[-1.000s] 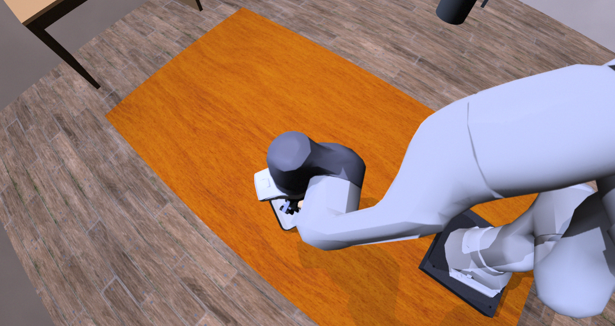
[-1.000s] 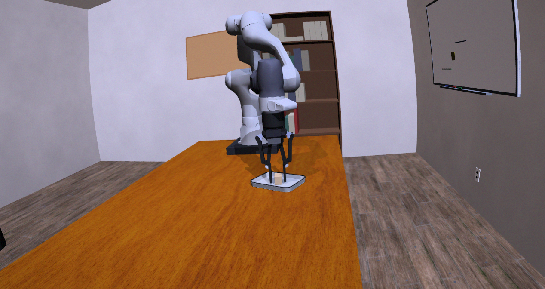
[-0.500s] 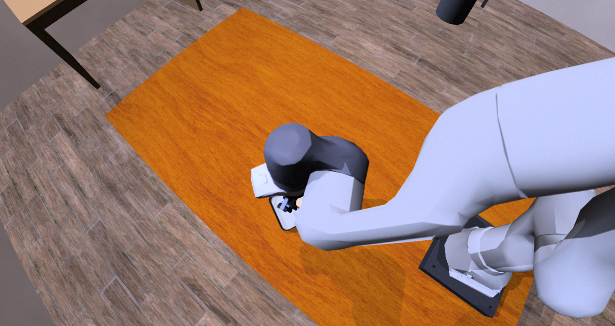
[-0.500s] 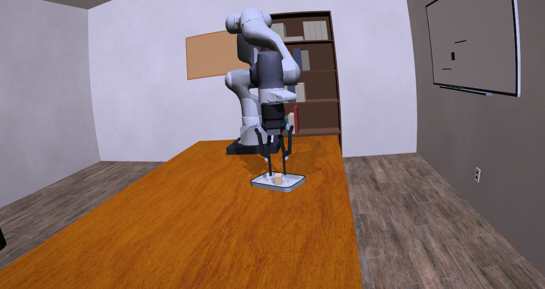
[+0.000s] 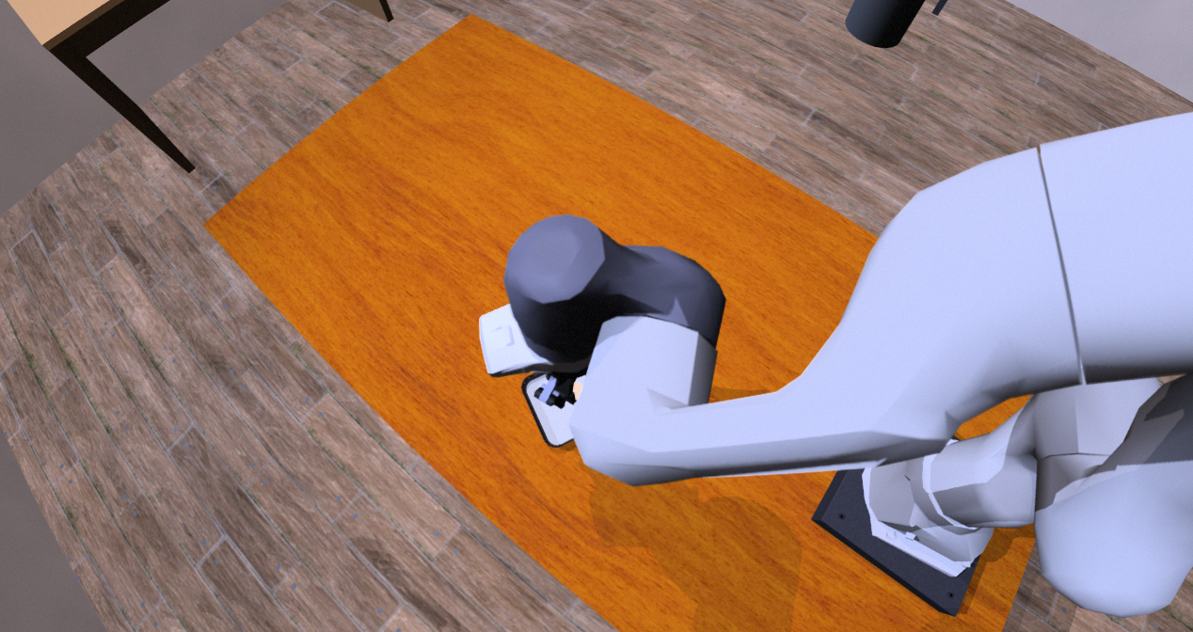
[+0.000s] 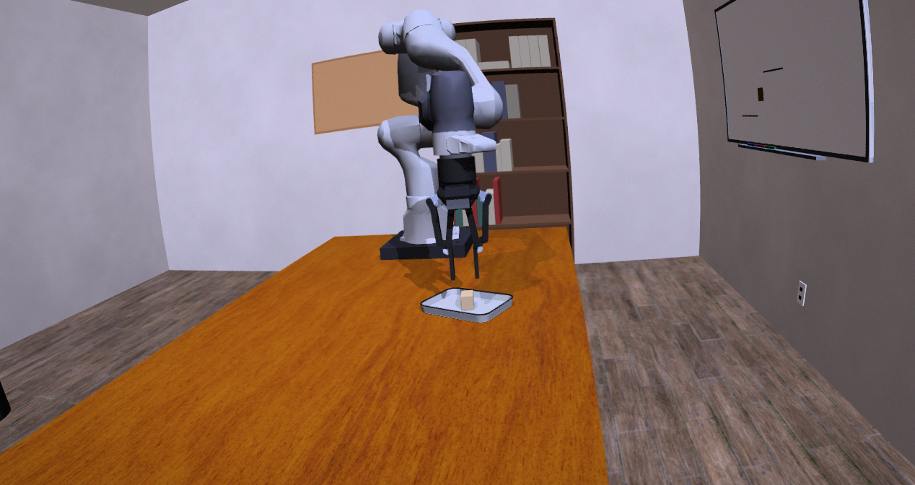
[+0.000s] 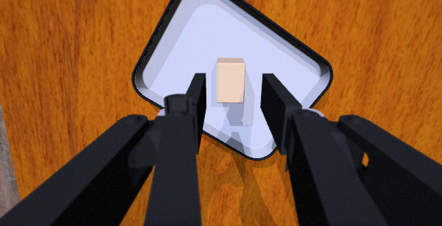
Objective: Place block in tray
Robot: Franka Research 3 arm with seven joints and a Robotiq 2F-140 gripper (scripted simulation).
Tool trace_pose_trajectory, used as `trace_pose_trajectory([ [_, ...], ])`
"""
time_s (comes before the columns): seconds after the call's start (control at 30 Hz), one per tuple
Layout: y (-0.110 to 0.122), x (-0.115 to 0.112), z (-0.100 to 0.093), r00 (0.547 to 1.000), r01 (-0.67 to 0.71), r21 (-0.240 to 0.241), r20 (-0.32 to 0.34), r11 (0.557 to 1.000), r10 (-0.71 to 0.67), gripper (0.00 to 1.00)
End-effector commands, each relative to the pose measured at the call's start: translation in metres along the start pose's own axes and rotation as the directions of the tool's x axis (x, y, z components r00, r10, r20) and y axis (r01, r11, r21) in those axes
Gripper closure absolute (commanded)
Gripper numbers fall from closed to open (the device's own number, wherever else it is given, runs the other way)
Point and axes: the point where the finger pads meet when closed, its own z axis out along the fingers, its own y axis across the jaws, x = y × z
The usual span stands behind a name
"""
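Note:
A pale tan block (image 6: 467,300) (image 7: 231,82) rests on the floor of the white tray (image 6: 437,311) (image 7: 196,40), near its middle, clear of the walls. In the top view the tray (image 5: 552,429) is mostly covered by the arm, and only a sliver of the block (image 5: 578,388) shows. My gripper (image 6: 465,278) (image 7: 233,90) is open and empty, pointing down above the tray. Its fingertips stand higher than the block, with gaps on both sides of it in the wrist view. The fingertips are hidden in the top view.
The tray stands on the orange wooden table top (image 5: 400,211) (image 6: 307,366). The arm's dark base plate (image 5: 884,544) (image 6: 400,251) is bolted behind the tray. A bookshelf (image 6: 563,162) stands beyond the table. A desk (image 5: 125,10) and a dark bin (image 5: 893,2) stand away from the table.

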Motion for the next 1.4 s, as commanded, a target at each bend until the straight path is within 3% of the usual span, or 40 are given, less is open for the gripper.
trace_pose_trajectory([
  [0.0,0.001,-0.004,0.000,1.000,0.003,-0.001,0.014,1.000,-0.003,0.65],
  [0.67,0.001,-0.005,0.000,1.000,0.003,-0.001,0.014,1.000,-0.003,0.65],
  [0.77,0.003,-0.014,0.000,1.000,0.003,-0.002,0.014,1.000,-0.003,0.65],
  [0.9,0.014,-0.061,0.000,1.000,0.002,-0.003,0.014,1.000,-0.002,0.65],
  [1.03,0.031,-0.139,-0.002,1.000,0.003,-0.002,0.014,1.000,-0.003,0.65],
  [1.1,0.031,-0.139,-0.002,1.000,0.003,-0.002,0.014,1.000,-0.003,0.65],
  [1.23,0.047,-0.209,-0.004,1.000,0.003,-0.002,0.014,1.000,-0.003,0.65],
  [1.37,0.053,-0.236,-0.003,1.000,0.003,-0.002,0.014,1.000,-0.003,0.65],
])
